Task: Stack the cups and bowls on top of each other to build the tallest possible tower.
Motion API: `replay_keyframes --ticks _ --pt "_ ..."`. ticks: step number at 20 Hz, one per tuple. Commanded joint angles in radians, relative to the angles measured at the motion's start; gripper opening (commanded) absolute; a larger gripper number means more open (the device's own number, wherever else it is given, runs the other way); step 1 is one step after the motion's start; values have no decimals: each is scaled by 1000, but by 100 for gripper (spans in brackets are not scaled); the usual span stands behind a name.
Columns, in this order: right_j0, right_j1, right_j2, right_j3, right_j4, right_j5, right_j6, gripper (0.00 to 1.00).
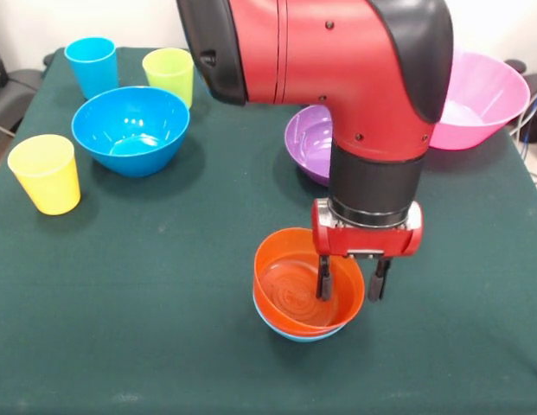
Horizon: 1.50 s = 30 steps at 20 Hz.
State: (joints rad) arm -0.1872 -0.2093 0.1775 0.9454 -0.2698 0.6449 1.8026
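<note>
Claw (351, 278) open, one finger inside the orange bowl (296, 292), one outside its rim. Orange bowl sitting in light-blue bowl (294, 334).

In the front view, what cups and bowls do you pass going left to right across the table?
yellow cup → blue cup → deep blue bowl → lime green cup → orange bowl nested in a light-blue bowl → purple bowl → pink bowl

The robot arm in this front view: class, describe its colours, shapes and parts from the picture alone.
The arm has glossy red rounded shells with black joint covers and small dark screw heads. A black cylindrical wrist section with a thin silver ring leads to a red block. From it hangs the gripper, which has two slim black fingers. No cables show.
</note>
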Motion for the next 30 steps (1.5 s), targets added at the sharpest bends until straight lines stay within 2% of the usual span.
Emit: replay_keyframes --ticks 1,30 --pt "28 39 7 -30 -18 -40 80 100" --pt "67 -9 -35 2 31 -11 105 100"
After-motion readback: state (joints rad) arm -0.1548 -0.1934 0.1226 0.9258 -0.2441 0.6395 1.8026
